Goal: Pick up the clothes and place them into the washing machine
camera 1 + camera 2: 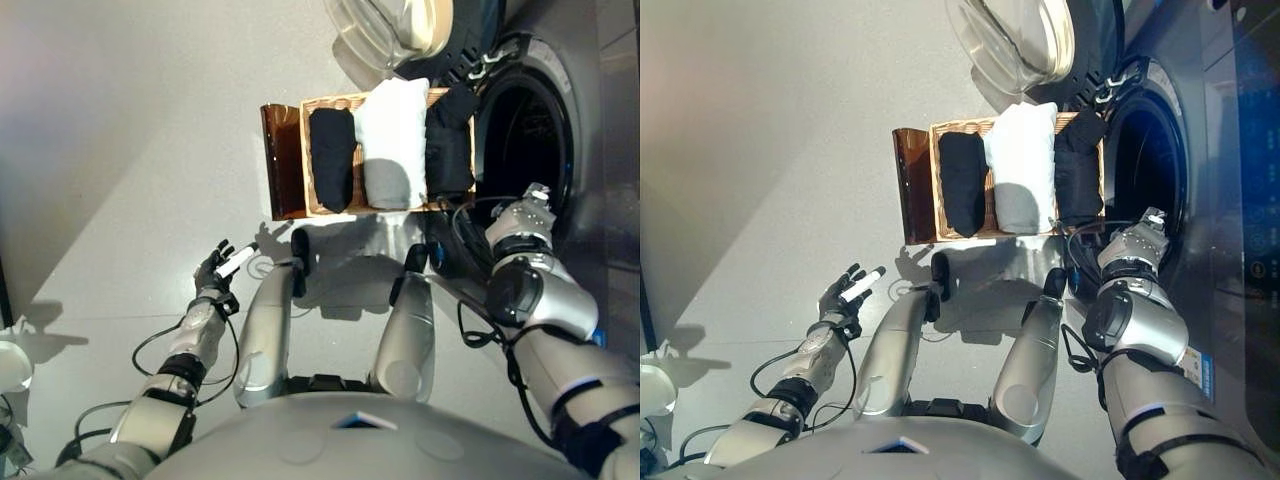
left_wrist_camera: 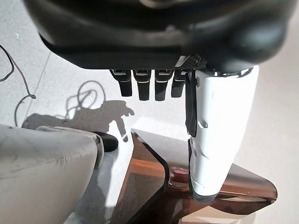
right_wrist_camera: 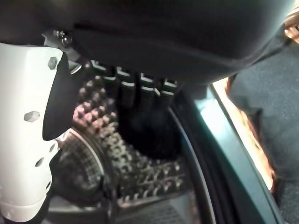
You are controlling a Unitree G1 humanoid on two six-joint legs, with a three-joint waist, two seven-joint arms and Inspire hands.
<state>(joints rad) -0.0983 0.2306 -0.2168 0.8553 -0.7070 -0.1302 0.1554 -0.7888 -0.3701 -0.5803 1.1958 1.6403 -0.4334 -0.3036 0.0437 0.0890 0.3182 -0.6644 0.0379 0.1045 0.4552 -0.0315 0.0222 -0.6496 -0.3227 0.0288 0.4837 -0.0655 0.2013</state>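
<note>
The right wrist view alone looks inside the washing machine [image 3: 140, 186]: its studded drum wall sits just past the right robot hand [image 3: 131, 84], whose fingers [image 3: 122, 77] reach straight toward a dark mass in the drum; whether that is cloth or shadow I cannot tell. The head views show this hand [image 1: 528, 212] only from behind, at the drum mouth at 3 o'clock, so that it is released and empty is read from the wrist view. The left wrist view alone shows the left robot hand [image 2: 159, 84] close up: short straight fingers and white-covered thumb [image 2: 219, 130], relaxed, grasping nothing, with the brown tray edge [image 2: 149, 177] beyond it.

In the head views the left robot hand [image 1: 222, 262] hangs over the floor [image 1: 130, 150] at 8 o'clock. The wicker basket [image 1: 308, 160] stands at 12 o'clock, just beside the machine, holding three folded clothes side by side, each with its long axis running 12 to 6: a black piece [image 1: 332, 158], a white-and-grey piece [image 1: 392, 145], and a dark piece [image 1: 450, 150] nearest the drum. The open door [image 1: 395, 25] lies beyond the basket.
</note>
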